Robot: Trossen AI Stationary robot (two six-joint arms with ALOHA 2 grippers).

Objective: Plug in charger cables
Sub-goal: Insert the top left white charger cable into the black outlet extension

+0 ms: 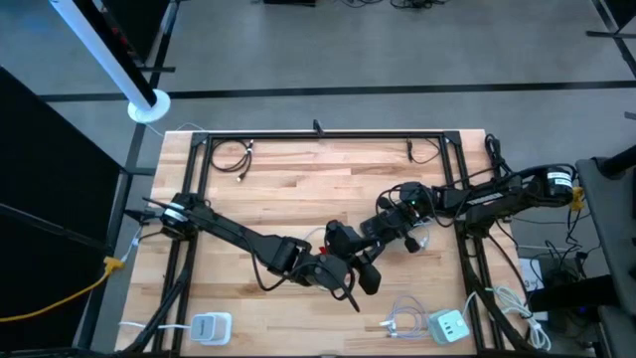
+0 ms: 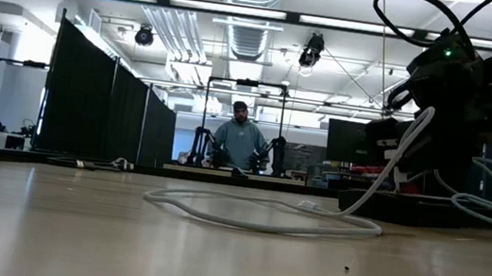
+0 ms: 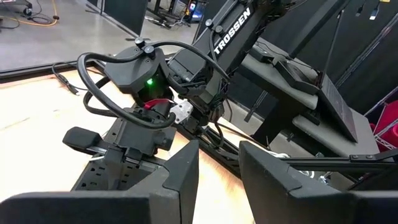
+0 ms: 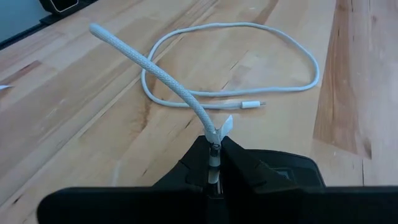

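A white braided charger cable (image 4: 317, 68) lies in a loose loop on the wood table near its middle. The loop also shows in the low view (image 2: 263, 224), and the cable's free plug (image 4: 252, 104) rests flat. My right gripper (image 4: 213, 149) is shut on the cable's other end, just above the table. My left gripper (image 3: 219, 180) is part open beside my right gripper, above the table's middle (image 1: 353, 281). Bare wood shows between its fingers. I cannot tell whether it touches the black power strip. My right gripper pinches the white cable between its two fingers close to one end (image 4: 210, 132), beside a small white tag. The fingers hide the plug there; the left wrist view shows a white tip (image 3: 180, 112) at them. The cable rises slack from the fingers and drops to the loop.
Two white charger blocks sit near the table's near edge (image 1: 211, 326) (image 1: 449, 325), with thin white cables (image 1: 402, 318) beside the right one. Black cables lie by the far edge (image 1: 234, 154) (image 1: 425, 151). A person (image 2: 241, 142) stands beyond the table.
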